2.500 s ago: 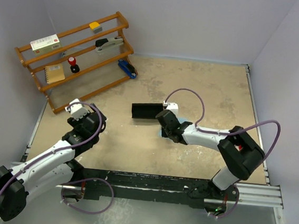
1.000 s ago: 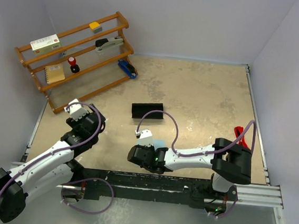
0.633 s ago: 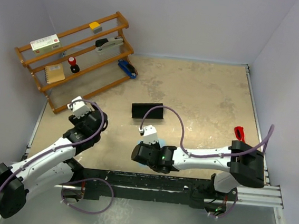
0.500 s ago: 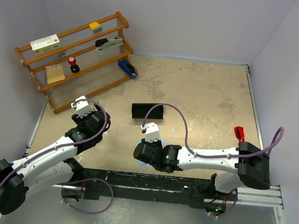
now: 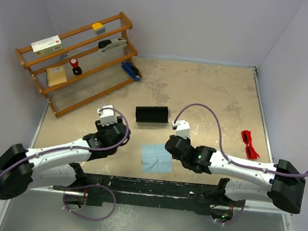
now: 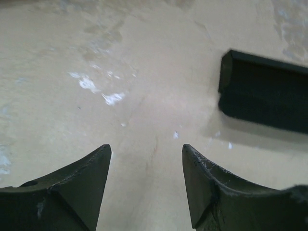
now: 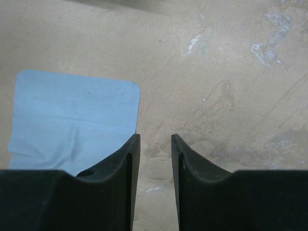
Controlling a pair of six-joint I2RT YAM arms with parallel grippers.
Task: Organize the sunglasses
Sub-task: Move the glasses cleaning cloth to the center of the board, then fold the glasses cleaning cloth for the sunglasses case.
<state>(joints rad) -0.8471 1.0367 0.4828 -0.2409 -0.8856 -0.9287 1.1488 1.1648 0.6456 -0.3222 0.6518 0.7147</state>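
From the top external view, the sunglasses (image 5: 250,144) lie on the table (image 5: 216,94) at the right of the frame, near the table's right edge, red and apparently folded, well apart from both grippers; the black case (image 5: 152,115) sits at centre frame, long side running left to right, and the pale blue cloth (image 5: 157,158) lies flat below it, toward the near edge, apart from the case; the left gripper (image 5: 115,124) hangs just left of the case, its arm stretched in from the lower left; the right gripper (image 5: 176,141) is just right of the cloth's upper corner and below the case, its arm reaching in low from the lower right; a wooden rack (image 5: 77,59) holding small items stands in the upper left; from the left wrist view, the left gripper (image 6: 146,159) has its jaws well apart with only bare table (image 6: 96,72) between them, holding nothing; one end of the case (image 6: 264,96) shows at the upper right of the frame, ahead of the right-hand finger and not touching it; from the right wrist view, the right gripper (image 7: 155,144) has its jaws a narrow gap apart, nothing between them but table (image 7: 231,72); the cloth (image 7: 72,120) fills the left of the frame, slightly creased, its rounded corner just beside the left-hand fingertip, which overlaps the cloth's right edge in the picture; whether it touches I cannot tell.
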